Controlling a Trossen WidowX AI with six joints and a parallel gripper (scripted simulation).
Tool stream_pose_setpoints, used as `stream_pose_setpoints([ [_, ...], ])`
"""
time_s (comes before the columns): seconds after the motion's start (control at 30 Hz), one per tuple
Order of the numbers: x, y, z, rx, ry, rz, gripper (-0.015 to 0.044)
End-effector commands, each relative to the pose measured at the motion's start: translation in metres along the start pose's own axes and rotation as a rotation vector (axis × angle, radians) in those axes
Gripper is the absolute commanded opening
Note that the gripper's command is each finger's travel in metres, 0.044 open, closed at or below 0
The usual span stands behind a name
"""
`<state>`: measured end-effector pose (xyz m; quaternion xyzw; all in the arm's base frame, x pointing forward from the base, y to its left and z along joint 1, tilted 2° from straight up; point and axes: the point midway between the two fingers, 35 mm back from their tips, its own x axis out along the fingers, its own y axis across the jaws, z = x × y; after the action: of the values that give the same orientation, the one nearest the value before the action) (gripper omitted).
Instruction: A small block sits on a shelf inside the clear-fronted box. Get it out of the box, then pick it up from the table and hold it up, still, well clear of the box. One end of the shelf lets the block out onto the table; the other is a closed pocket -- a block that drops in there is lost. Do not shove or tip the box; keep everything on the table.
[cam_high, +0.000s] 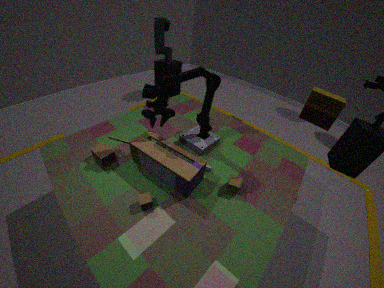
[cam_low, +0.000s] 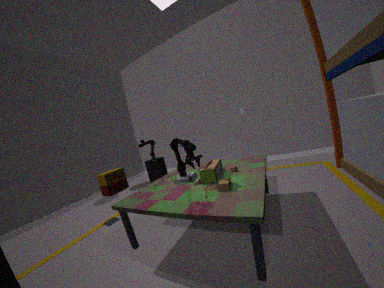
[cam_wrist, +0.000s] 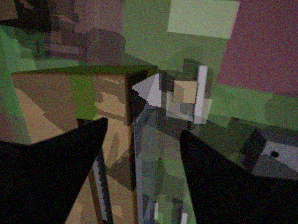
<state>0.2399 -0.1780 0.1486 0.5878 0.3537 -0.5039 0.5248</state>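
The box (cam_high: 167, 161) (cam_low: 212, 172) (cam_wrist: 45, 107) stands on the table with a tan top and a long slot. In the wrist view a small tan block (cam_wrist: 185, 92) shows outside the box, close to its end and beside an upright white strip (cam_wrist: 201, 95). It seems to lie low, near the table; its exact support is unclear. I cannot make it out in the top and exterior views. My gripper (cam_high: 158, 124) (cam_low: 196, 166) (cam_wrist: 145, 129) is partly open with nothing between its fingers. It hangs above and behind the box, clear of the block.
Three loose tan blocks stand around the box: one left (cam_high: 103, 156), one in front (cam_high: 145, 201) and one right (cam_high: 235, 185). A thin rod (cam_high: 120, 140) sticks out near the box's left end. The arm's base (cam_high: 200, 140) is behind the box.
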Motion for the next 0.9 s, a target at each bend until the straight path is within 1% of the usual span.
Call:
stream_pose_setpoints([
  [0.0, -0.009, -0.010, 0.005, 0.938, 0.112, 0.063, 0.0285],
  [0.23, -0.012, -0.012, 0.009, 1.383, 0.172, 0.056, 0.0285],
  [0.77, -0.012, -0.012, 0.009, 1.394, 0.174, 0.055, 0.0285],
  [0.8, -0.009, -0.012, 0.009, 1.394, 0.173, 0.055, 0.0285],
  [0.87, 0.012, -0.014, 0.011, 1.394, 0.173, 0.056, 0.0285],
])
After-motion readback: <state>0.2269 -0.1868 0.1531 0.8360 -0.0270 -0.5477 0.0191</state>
